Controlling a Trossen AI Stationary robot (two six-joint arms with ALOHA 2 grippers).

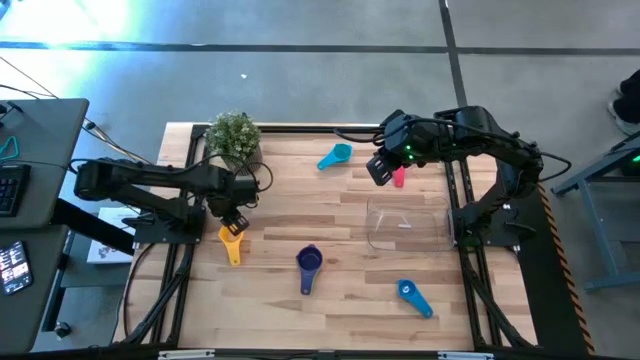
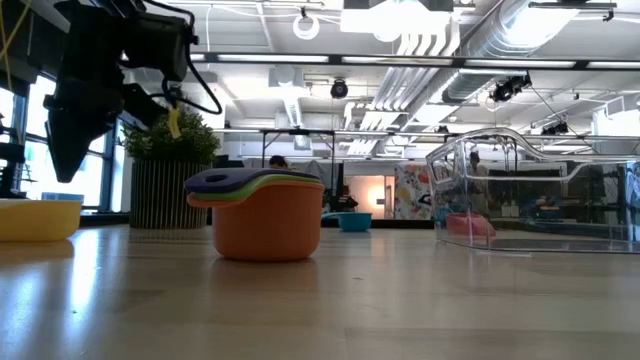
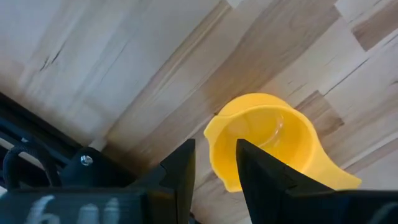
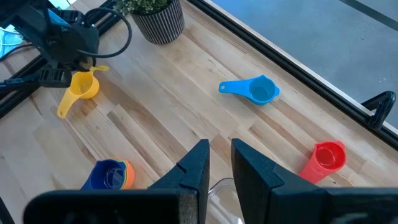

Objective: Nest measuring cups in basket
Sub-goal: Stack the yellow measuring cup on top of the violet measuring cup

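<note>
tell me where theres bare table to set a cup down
Widest bare wood lies mid-table, bordered by the light blue cup, the clear basket and the stacked cups. The front strip between that stack and the blue cup is also free. It is crowded by the plant, where the left gripper hangs over the yellow cup.

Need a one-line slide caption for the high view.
Left hand hovers open over the yellow cup; right hand waits above the clear basket.

2 dark arms (image 1: 150, 180), black cables.
</note>
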